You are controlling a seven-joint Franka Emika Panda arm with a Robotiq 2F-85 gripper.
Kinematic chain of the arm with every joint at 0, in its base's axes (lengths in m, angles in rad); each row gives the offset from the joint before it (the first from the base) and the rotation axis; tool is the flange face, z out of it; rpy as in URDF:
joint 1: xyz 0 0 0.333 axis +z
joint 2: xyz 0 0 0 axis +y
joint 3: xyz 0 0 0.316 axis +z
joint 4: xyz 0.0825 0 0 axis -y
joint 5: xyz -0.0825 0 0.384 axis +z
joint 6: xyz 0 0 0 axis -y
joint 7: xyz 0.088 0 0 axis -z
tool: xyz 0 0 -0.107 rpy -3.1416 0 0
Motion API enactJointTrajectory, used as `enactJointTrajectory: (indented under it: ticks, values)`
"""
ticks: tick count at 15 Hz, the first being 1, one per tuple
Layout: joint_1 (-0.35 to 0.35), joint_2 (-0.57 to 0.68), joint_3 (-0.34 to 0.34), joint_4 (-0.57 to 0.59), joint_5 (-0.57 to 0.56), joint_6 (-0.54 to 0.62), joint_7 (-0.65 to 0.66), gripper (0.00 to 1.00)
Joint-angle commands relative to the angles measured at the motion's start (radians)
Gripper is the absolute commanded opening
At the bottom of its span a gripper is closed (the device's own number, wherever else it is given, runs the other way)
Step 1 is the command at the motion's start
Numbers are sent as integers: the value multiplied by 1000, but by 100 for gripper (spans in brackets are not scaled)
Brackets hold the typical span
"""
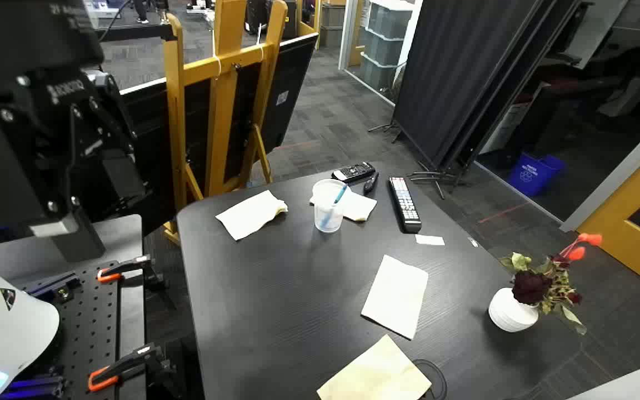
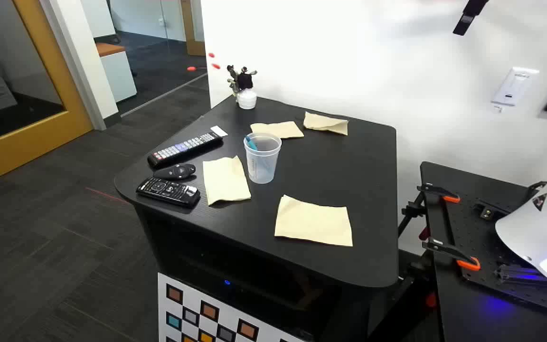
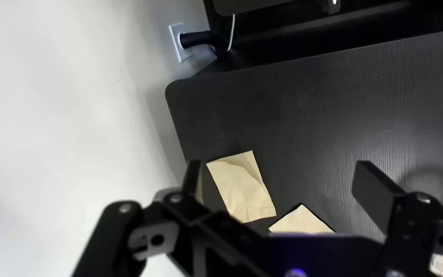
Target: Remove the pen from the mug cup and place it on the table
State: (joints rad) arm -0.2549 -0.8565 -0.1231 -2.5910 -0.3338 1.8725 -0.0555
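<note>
Slim teal-blue pen (image 1: 341, 193) leaning inside the upright, translucent whitish mug cup (image 1: 321, 211), top toward one o'clock in an exterior view, lower part blurred through the cup's side, dark table (image 1: 275, 311) beneath, gripper (image 3: 279, 177) hanging well apart toward the cup's nine o'clock there, fingers (image 3: 375, 197) spread wide

In the wrist view the gripper (image 3: 279, 169), blurred toward six o'clock, hides the lower part of a paper (image 3: 301, 222); at four o'clock a pale thing (image 3: 442, 266), partly covered and cut off, cannot be told. In an exterior view the top edge cuts off a finger (image 2: 465, 23) at two o'clock. In an exterior view the lower end of the pen (image 1: 340, 194) blurs inside the cup (image 1: 321, 210), and between five and six the bottom edge trims another paper (image 1: 375, 373).
</note>
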Motion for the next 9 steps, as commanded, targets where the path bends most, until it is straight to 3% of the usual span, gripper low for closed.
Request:
enactJointTrajectory:
  ticks: [1, 9]
  values:
    - [16, -1, -11, 3, -9, -6, 9, 100]
    - [25, 6, -9, 4, -5, 9, 7, 100]
